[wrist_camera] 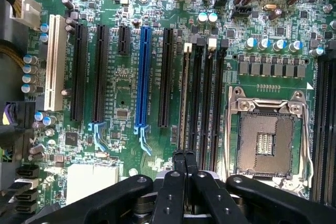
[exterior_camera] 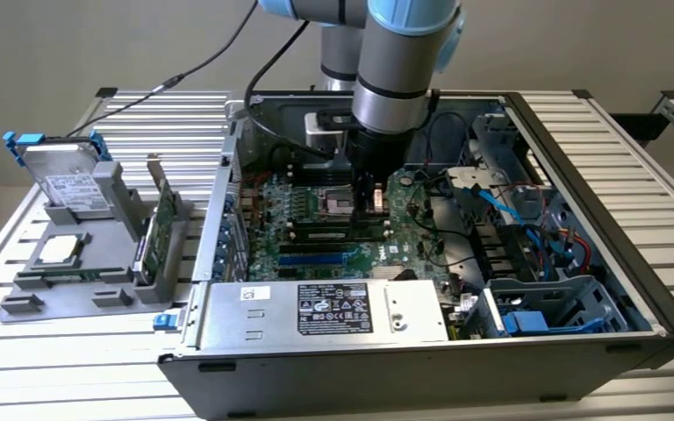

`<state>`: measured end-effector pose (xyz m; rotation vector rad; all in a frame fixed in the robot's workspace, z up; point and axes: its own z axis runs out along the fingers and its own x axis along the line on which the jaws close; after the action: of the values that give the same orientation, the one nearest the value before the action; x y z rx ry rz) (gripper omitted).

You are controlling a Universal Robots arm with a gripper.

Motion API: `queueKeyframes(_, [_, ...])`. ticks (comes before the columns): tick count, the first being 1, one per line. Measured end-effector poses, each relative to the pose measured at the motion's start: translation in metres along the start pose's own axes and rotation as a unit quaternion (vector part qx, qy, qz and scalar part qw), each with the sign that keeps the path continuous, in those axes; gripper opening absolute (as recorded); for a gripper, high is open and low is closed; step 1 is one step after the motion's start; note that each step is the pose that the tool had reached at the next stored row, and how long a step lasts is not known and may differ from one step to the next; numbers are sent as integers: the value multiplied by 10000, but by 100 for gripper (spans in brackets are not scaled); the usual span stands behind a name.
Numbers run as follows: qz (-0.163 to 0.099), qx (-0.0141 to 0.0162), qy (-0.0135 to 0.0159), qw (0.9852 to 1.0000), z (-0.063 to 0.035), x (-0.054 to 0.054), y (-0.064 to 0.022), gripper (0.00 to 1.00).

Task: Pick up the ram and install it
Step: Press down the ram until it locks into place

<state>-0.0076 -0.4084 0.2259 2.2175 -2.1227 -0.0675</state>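
Note:
The ram (wrist_camera: 184, 98) stands edge-on in the memory slot nearest the expansion slots, a thin strip running the slot's length beside three empty black memory slots (wrist_camera: 207, 98). My gripper (wrist_camera: 185, 155) is shut, fingertips pressed together right over the ram's near end; I cannot tell if they touch it. In the exterior view the gripper (exterior_camera: 369, 203) points straight down inside the open computer case (exterior_camera: 618, 202), just beside the empty processor socket (exterior_camera: 340, 204).
A grey holder (exterior_camera: 80, 263) outside the case at the exterior view's left carries a hard drive (exterior_camera: 68, 184), a processor chip (exterior_camera: 62, 248) and a green expansion card (exterior_camera: 164, 219). The power supply (exterior_camera: 326, 311) borders the motherboard (wrist_camera: 121, 103); blue cables (exterior_camera: 512, 210) lie nearby.

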Motion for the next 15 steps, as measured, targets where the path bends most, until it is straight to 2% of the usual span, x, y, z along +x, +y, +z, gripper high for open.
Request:
queueKeyframes(6, [0,-10,8,10000,-153,6,26,10])
queueKeyframes(10, [0,-9,6,10000,-157,3,80,10])
queueKeyframes(15, [0,-10,8,10000,-149,-1,191,10])
